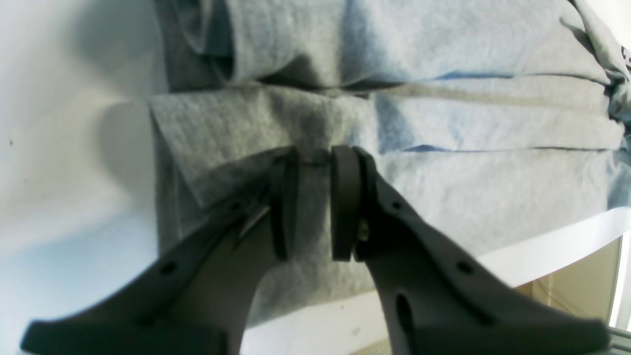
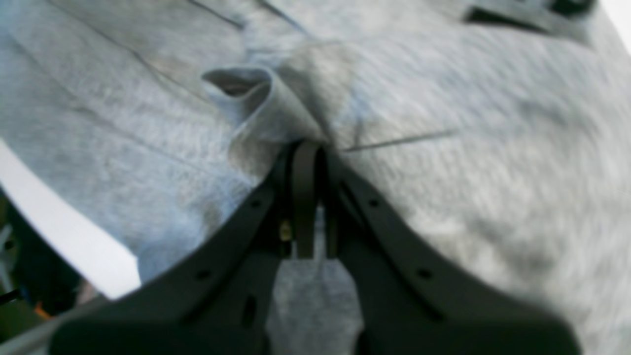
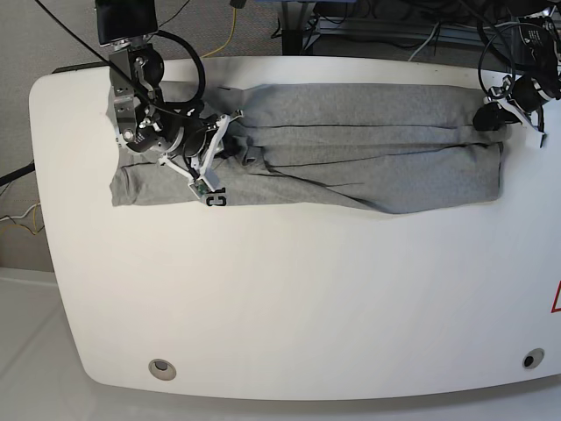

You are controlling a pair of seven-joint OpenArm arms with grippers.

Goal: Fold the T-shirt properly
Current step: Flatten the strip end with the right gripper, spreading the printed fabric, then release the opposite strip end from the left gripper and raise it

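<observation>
The grey T-shirt lies as a long, lengthwise-folded band across the far part of the white table. A bit of black lettering shows at its near left edge. My right gripper is over the band's left part. In the right wrist view it is shut on a puckered ridge of the T-shirt. My left gripper is at the band's right end. In the left wrist view it stands narrowly open, fingers low on the T-shirt near a turned-up corner.
The table's near half is bare white, with two round holes near the front corners and a red mark at the right edge. Cables and frame legs lie beyond the far edge. The table edge runs close beside the left gripper.
</observation>
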